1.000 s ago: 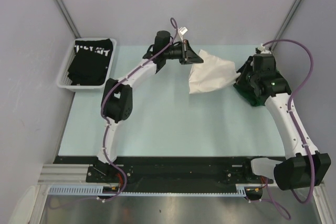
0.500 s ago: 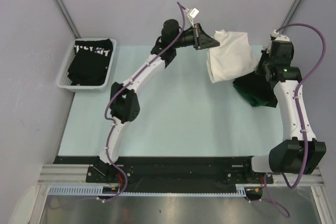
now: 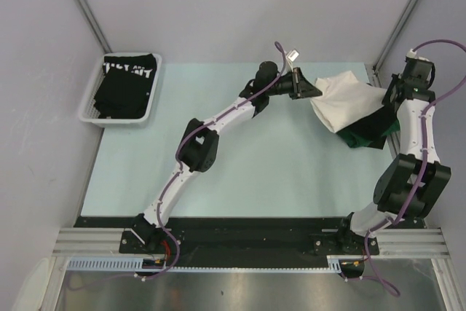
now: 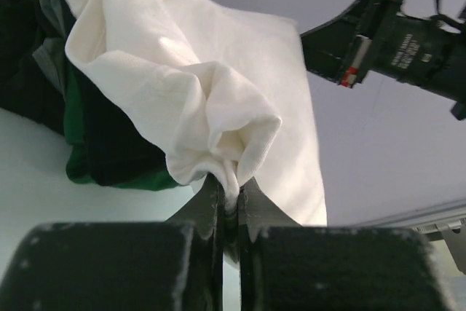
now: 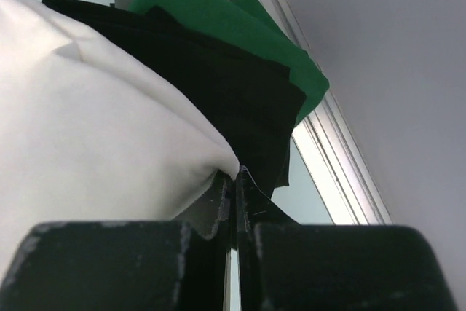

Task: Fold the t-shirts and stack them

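L pincer (image 4: 228, 193), R pincer (image 5: 234, 181) grip 1 white tee (image 3: 346, 101); 1 green tee (image 5: 218, 20) under.

White tee (image 3: 346, 100) aloft over black and green tees (image 3: 368, 133)

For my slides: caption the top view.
The left tool and right tool hold the white t-shirt over folded green and black t-shirts.

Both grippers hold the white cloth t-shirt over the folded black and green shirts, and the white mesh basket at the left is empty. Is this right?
Not quite. The white plastic mesh basket is not empty: it holds a black t-shirt with white lettering, as the top view shows. The rest stands.
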Available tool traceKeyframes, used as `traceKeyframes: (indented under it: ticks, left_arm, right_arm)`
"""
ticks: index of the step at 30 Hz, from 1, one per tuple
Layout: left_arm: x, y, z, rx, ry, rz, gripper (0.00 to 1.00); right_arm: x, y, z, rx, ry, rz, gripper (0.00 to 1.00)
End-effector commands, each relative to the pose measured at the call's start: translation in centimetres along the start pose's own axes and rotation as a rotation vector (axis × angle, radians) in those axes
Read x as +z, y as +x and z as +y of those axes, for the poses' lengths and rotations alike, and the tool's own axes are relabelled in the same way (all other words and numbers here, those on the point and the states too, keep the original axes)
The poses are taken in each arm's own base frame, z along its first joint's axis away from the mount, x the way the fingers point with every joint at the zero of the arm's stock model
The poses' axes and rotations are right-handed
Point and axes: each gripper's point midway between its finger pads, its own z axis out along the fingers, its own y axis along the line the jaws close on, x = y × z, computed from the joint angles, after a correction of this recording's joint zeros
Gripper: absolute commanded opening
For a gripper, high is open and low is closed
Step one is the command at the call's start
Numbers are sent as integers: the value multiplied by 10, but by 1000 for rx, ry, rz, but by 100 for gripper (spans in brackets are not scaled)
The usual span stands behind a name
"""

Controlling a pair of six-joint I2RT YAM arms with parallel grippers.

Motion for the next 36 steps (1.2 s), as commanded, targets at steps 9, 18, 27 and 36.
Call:
traceKeyframes:
  ticks: [9,18,27,36]
  left_arm:
    - [11,-26,-51,139,179,-151,0]
    - [34,11,-59,98,244,-138,0]
    - [42,13,-30,93,179,-191,0]
    - [38,7,-4,102,108,-218,0]
  right_arm:
    - [39,-99,-22,-12,65,-208,0]
    - [70,-104,-58,24,169,-190,0]
    - [95,-86,-122,208,232,-138,0]
    - [116,-61,-136,284,196,-83,0]
